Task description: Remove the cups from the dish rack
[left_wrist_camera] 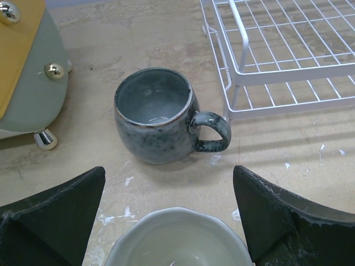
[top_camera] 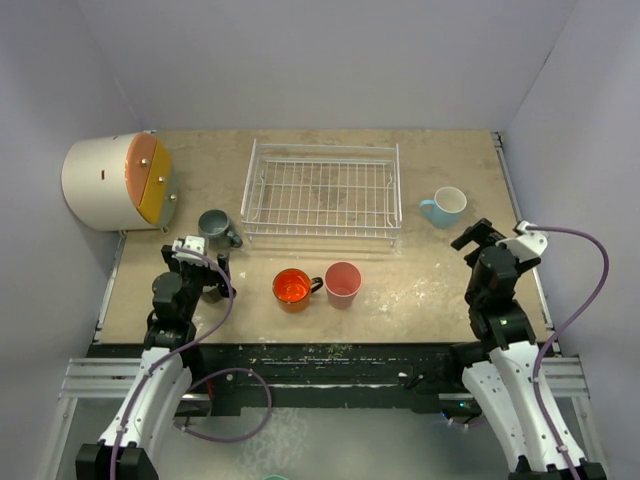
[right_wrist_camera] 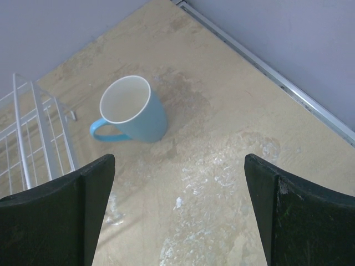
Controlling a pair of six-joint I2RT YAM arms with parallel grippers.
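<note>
The white wire dish rack [top_camera: 322, 190] stands at the back middle with no cups in it; its corner shows in the left wrist view [left_wrist_camera: 277, 72]. The grey-teal mug [top_camera: 215, 226] [left_wrist_camera: 155, 116] stands upright left of the rack. The orange mug [top_camera: 293, 288] and the pink tumbler [top_camera: 343, 283] stand in front of it. The light blue mug [top_camera: 443, 207] [right_wrist_camera: 133, 111] stands to its right. My left gripper [top_camera: 207, 272] [left_wrist_camera: 169, 169] is open around a cup with a pale inside [left_wrist_camera: 177, 238], not touching it; the gripper mostly hides this cup from above. My right gripper [top_camera: 470, 240] [right_wrist_camera: 178, 160] is open and empty, near the blue mug.
A cream cylinder with an orange-yellow face [top_camera: 110, 182] [left_wrist_camera: 28, 72] lies at the back left, close to the grey-teal mug. Grey walls enclose the table on three sides. A metal rail [right_wrist_camera: 266, 72] runs along the right edge.
</note>
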